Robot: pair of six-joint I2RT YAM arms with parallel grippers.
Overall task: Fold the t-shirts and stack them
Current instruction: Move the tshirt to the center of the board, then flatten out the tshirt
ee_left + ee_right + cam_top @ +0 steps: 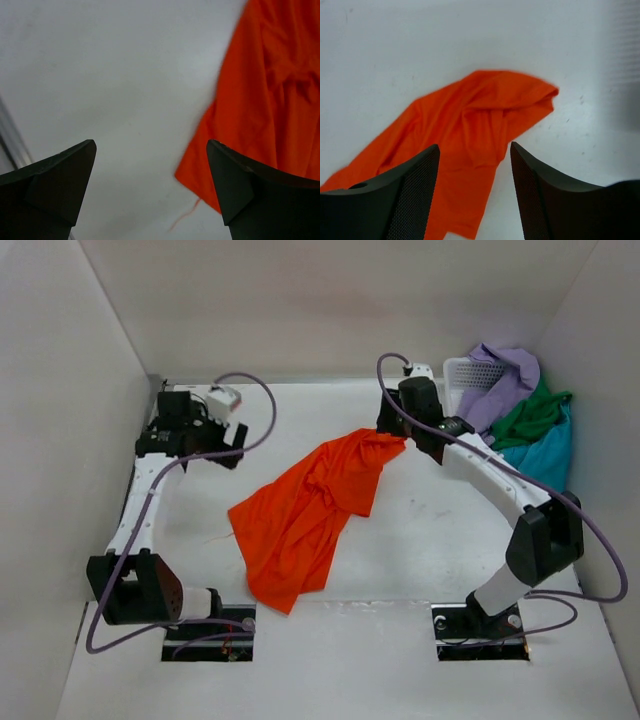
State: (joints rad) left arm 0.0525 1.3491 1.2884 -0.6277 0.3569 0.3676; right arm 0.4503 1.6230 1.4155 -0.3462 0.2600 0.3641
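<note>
The orange t-shirt [310, 510] lies crumpled and unfolded across the middle of the table, running from back right to front left. My right gripper [388, 428] hovers part open well above its back right end. In the right wrist view the gripper [475, 165] is empty, with the shirt [470, 120] crumpled on the table below it. My left gripper [238, 443] is open and empty over bare table, left of the shirt. The left wrist view shows this gripper [150, 165] with the shirt's edge [270, 100] at its right finger. The lavender [505, 380], green [530, 415] and teal [545, 455] shirts lie heaped at the back right.
A white mesh basket [465, 370] stands at the back right corner, with the heaped shirts draped over and beside it. White walls close in the table on the left, back and right. A loose orange thread [185, 215] trails from the shirt's corner.
</note>
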